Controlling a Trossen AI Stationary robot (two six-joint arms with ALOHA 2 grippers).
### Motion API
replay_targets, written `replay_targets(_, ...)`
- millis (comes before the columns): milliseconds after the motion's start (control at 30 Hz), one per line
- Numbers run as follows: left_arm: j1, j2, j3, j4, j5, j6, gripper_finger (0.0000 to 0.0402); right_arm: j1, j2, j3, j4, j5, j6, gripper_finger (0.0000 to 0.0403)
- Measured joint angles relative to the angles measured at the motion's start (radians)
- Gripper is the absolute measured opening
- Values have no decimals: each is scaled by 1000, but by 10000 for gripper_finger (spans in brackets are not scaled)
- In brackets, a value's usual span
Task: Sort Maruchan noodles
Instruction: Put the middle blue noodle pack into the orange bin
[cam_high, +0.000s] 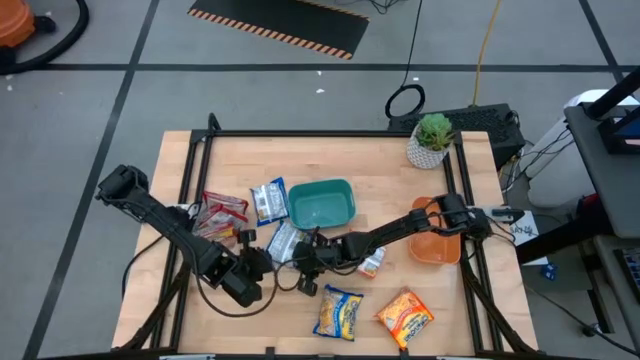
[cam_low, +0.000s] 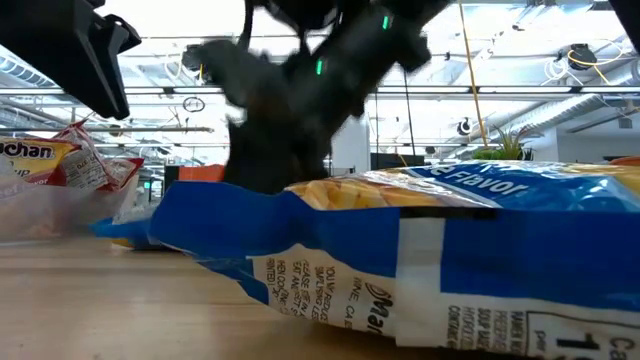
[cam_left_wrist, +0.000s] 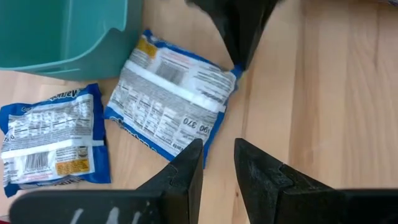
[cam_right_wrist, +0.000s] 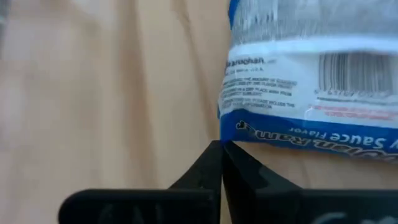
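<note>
A blue-and-white noodle packet (cam_high: 285, 240) lies flat on the table, label side up, just in front of the teal bin (cam_high: 322, 203). My right gripper (cam_high: 302, 249) reaches in from the table's right and is shut at this packet's right corner. My left gripper (cam_left_wrist: 217, 163) hovers over the packet's near edge (cam_left_wrist: 186, 146) from the left, fingers slightly apart with bare wood between them, holding nothing. A second blue packet (cam_left_wrist: 53, 143) lies to its left. More noodle packets lie around: red ones (cam_high: 222, 212), a blue-yellow one (cam_high: 338, 312) and an orange one (cam_high: 405, 315). My right gripper's fingertips (cam_left_wrist: 239, 59) meet on the packet's corner (cam_right_wrist: 231, 132), at the very edge of the blue wrapper, only at their free ends. They come slanting down from the table's right. The packet lies flat on the wood.
An orange tray (cam_high: 437, 247) sits at the right edge under my right arm. A small white-and-red packet (cam_high: 372, 263) lies below that arm. A potted plant (cam_high: 432, 138) stands at the far right corner. The blue-yellow packet (cam_low: 400, 250) fills the low view's foreground.
</note>
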Motion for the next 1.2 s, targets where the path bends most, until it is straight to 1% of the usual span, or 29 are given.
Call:
replay_targets(133,-5,0,0,0,1,1,97,27,-72,2,-84,-10,-5,1)
replay_targets(233,-4,0,0,0,1,-3,97,52,-107,3,-210,-53,21,0)
replay_targets(300,-4,0,0,1,1,-6,97,71,-128,3,-312,-58,54,0)
replay_targets(367,-4,0,0,1,1,-10,97,84,-141,3,-431,-29,101,0)
replay_targets(500,-4,0,0,11,1,-11,97,88,-141,2,-616,67,262,1)
replay_targets(600,-4,0,0,20,1,-13,97,83,-147,2,-638,105,312,10)
replay_targets(700,-4,0,0,29,1,-7,97,84,-145,2,-609,105,271,34)
replay_targets(833,-4,0,0,29,1,-6,97,101,-146,2,-559,115,167,84)
replay_targets(900,-4,0,0,29,0,-6,97,108,-146,3,-557,156,123,114)
replay_targets(1000,-4,0,0,29,0,-6,97,116,-146,3,-557,237,104,157)
replay_targets(1033,-4,0,0,29,0,-6,97,118,-146,3,-556,247,101,171)
replay_targets(1067,-4,0,0,29,0,-6,97,120,-146,3,-553,248,99,184)
replay_targets(1200,-4,0,0,29,0,-7,97,123,-144,3,-517,190,97,224)
